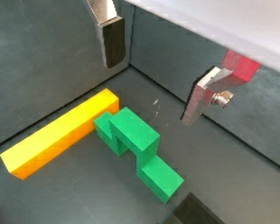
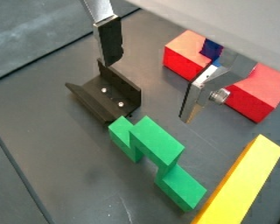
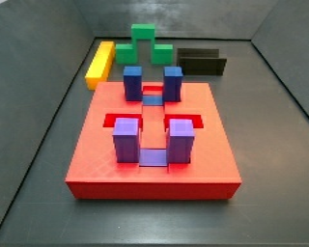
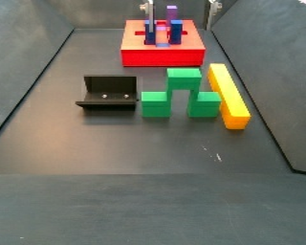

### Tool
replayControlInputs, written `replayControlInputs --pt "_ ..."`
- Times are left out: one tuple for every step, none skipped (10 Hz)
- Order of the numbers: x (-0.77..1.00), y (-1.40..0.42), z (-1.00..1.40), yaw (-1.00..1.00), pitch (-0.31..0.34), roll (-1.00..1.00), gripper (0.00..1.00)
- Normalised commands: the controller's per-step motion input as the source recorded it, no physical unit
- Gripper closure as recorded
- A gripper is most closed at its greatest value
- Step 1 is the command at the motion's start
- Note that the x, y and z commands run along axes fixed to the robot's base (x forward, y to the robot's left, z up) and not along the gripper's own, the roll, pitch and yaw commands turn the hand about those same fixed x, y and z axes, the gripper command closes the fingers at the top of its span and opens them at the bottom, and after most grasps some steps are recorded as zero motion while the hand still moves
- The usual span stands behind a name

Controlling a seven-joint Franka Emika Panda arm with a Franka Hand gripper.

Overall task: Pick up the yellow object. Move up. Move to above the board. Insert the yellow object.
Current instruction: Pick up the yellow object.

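Observation:
The yellow object (image 1: 60, 136) is a long yellow-orange bar lying flat on the dark floor, also seen in the other views (image 2: 241, 188) (image 3: 100, 63) (image 4: 229, 94). It rests against the green stepped block (image 1: 136, 147). The board (image 3: 151, 145) is a red slab with blue and purple posts, with parts of it in the wrist views (image 2: 184, 54) (image 1: 241, 68). My gripper (image 1: 150, 90) (image 2: 150, 89) hangs open high above the green block, apart from the bar. Nothing is between its fingers (image 1: 111, 44).
The green stepped block (image 2: 154, 156) (image 4: 182, 94) lies between the bar and the fixture (image 2: 108, 94) (image 4: 107, 94). Grey walls close in the floor on all sides. In a side view both fingers show at the top edge, in front of the board.

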Motion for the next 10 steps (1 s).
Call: replayControlInputs --pt "-0.23 -0.77 -0.21 0.02 -0.03 0.37 0.0" --pt "-0.27 -0.83 -0.46 0.12 -0.101 0.31 0.0" --pt "-0.32 -0.81 -0.6 0.17 -0.194 0.23 0.0" --pt "-0.36 -0.54 -0.62 0.13 -0.204 0.11 0.0" --pt "-0.59 -0.25 -0.57 0.03 -0.18 0.0 0.0" --pt "-0.72 -0.06 -0.53 0.0 -0.169 -0.05 0.0" --pt "-0.95 0.01 -0.54 -0.04 -0.171 -0.02 0.0" --pt "-0.96 0.12 -0.44 -0.13 -0.109 0.0 0.0" --pt "-0.77 0.05 -0.42 -0.12 -0.099 -0.06 0.0" --pt "-0.44 0.01 -0.35 -0.05 -0.124 -0.01 0.0"
